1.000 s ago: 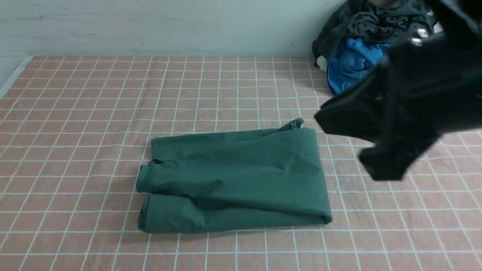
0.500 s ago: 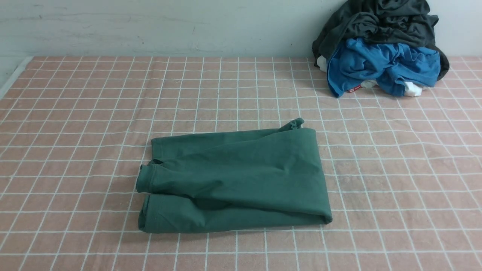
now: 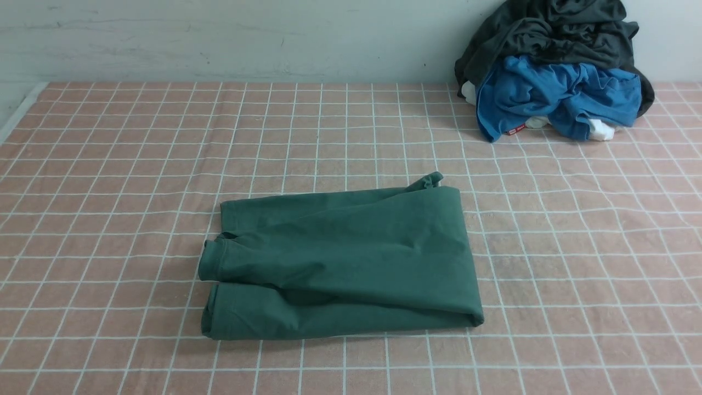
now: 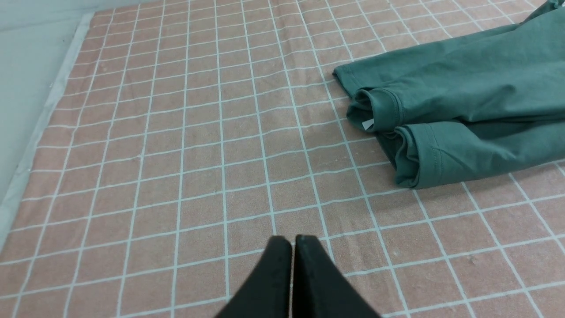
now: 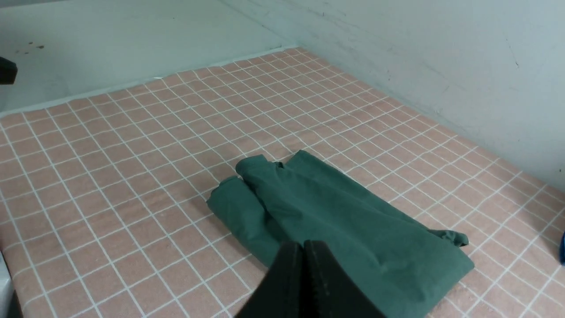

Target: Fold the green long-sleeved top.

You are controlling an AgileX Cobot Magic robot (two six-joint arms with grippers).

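The green long-sleeved top [image 3: 345,263] lies folded into a compact rectangle in the middle of the pink checked cloth, with a ribbed cuff at its left end and a small bump of fabric at its far right corner. Neither arm shows in the front view. In the left wrist view, my left gripper [image 4: 291,239] is shut and empty over bare cloth, well apart from the top [image 4: 463,110], whose cuff end and white label face it. Seen from the right wrist, my right gripper [image 5: 303,244] is shut, empty, raised above the top's [image 5: 344,212] near edge.
A heap of clothes sits at the back right against the wall: a dark charcoal-grey garment [image 3: 548,27] on top of a bright blue garment [image 3: 554,93], with bits of white. The pink checked cloth [image 3: 109,164] covers the table up to the pale wall.
The right arm, which filled the right side of the front view a second ago, has withdrawn out of that view. The top has not moved.
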